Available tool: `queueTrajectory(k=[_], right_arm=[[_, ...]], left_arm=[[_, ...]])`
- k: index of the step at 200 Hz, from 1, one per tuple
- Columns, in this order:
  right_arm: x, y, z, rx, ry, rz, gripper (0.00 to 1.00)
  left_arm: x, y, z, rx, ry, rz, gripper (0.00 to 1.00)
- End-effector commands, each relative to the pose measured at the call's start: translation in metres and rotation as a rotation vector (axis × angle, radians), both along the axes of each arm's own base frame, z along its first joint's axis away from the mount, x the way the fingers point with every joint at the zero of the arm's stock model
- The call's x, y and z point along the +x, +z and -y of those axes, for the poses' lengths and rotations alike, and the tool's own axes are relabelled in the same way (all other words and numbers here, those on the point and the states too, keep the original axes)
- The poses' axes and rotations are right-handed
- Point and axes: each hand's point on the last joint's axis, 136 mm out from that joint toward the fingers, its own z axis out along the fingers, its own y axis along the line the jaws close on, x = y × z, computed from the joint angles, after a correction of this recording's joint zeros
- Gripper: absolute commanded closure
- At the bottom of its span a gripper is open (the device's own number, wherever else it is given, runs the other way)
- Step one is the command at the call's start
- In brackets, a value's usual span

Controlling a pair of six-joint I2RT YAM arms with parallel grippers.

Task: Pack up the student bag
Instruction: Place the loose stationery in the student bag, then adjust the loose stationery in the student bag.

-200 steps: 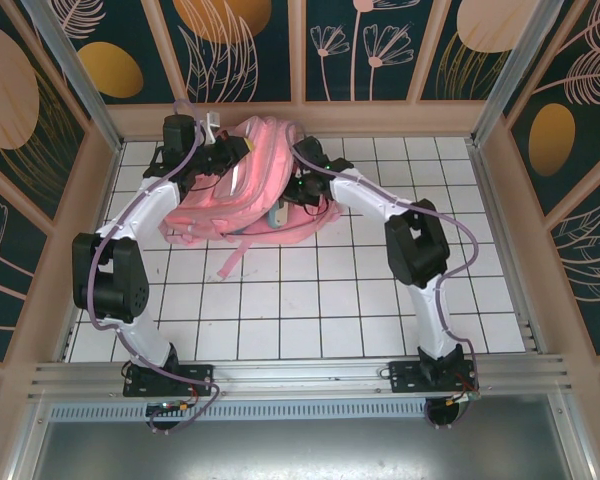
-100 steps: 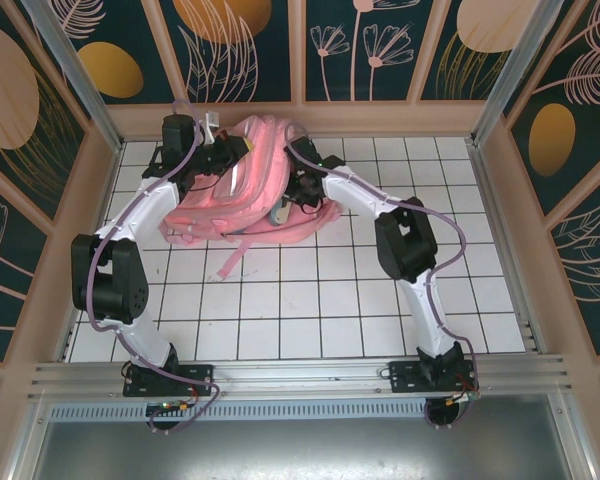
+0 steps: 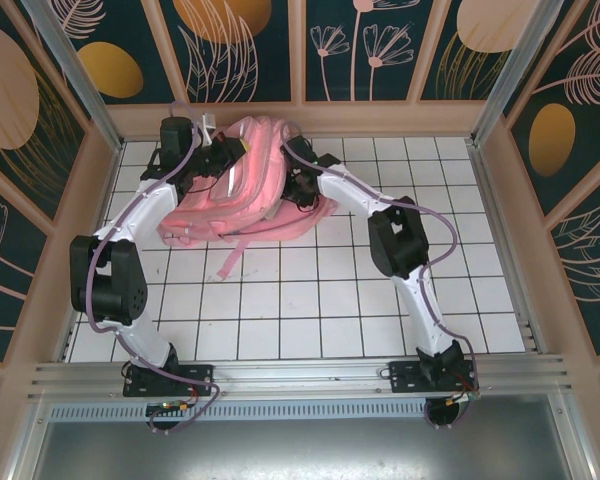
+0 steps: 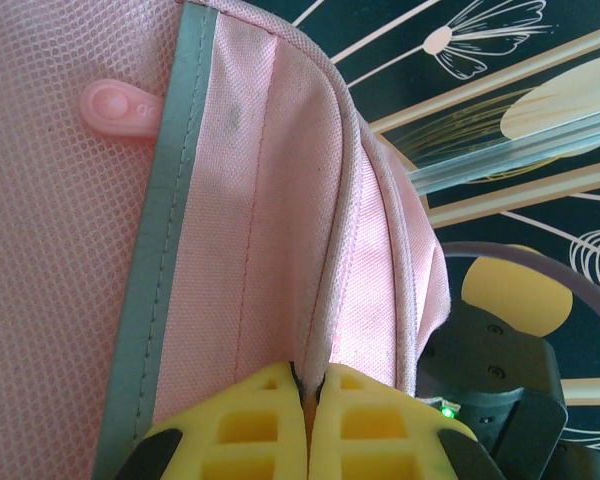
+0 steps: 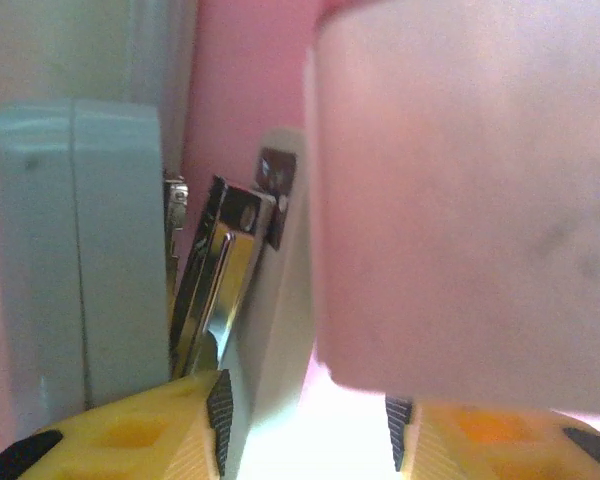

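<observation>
Student bag (image 3: pixel 242 200) lies far-left on the table (image 3: pixel 310 300), left end effector (image 4: pixel 308 395) pinched shut on its rim fold, probably holding the mouth open, while right end effector (image 5: pixel 300 425), jaws part-open, sits inside by a metal item (image 5: pixel 215 280).

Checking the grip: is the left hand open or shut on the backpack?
Shut. The left hand has its yellow fingers pressed together on a pink fabric fold of the student bag.
</observation>
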Motion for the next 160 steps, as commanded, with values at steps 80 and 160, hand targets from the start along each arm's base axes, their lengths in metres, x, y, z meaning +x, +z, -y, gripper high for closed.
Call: queueTrajectory(k=[80, 160], right_arm=[[-0.016, 0.087, 0.036, -0.049, -0.033, 0.187, 0.55], [0.031, 0.057, 0.112, 0.037, -0.171, 0.182, 0.61]], left_arm=[[-0.008, 0.035, 0.010, -0.020, -0.055, 0.099, 1.00], [-0.012, 0.026, 0.016, -0.028, -0.099, 0.076, 1.00]])
